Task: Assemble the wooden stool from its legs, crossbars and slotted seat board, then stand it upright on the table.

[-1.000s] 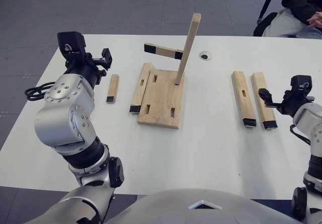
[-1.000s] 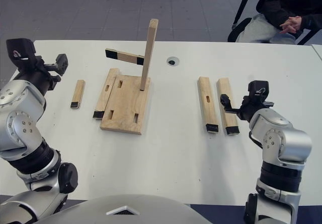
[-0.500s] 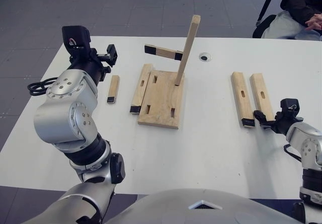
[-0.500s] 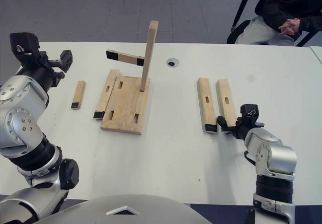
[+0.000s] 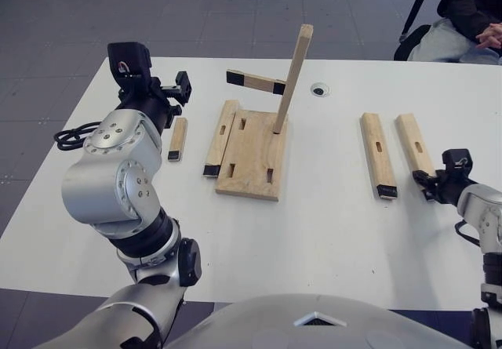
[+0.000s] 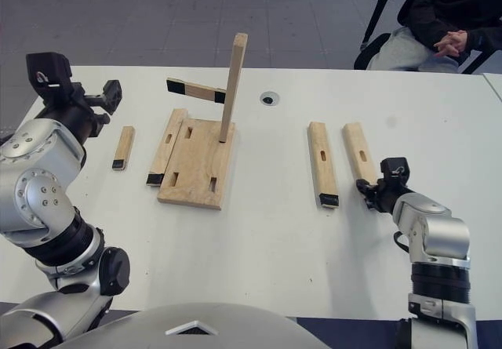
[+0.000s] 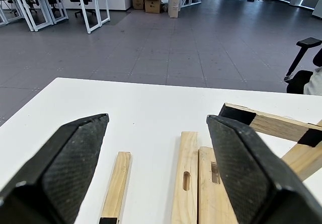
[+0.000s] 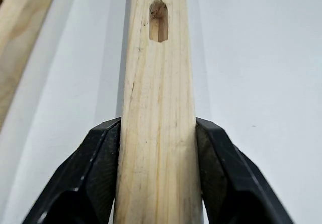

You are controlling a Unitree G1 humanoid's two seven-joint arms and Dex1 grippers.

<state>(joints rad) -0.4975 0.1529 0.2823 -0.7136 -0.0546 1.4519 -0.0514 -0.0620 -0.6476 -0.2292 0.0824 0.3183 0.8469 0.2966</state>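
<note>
The near end of the rightmost pale slotted wooden leg (image 6: 358, 151) is pinched between the right jaws at the right of the white surface (image 6: 267, 239), with a matching leg (image 6: 321, 163) lying just left of it. The left jaws are held spread above the far left, near a short black-tipped crossbar (image 6: 121, 147). The slotted seat board (image 6: 194, 163) is laid flat mid-surface, with an upright leg (image 6: 232, 86) standing in it

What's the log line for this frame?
left hand: open, over table | right hand: shut on rightmost leg | seat board: flat, upright leg in slot
</note>
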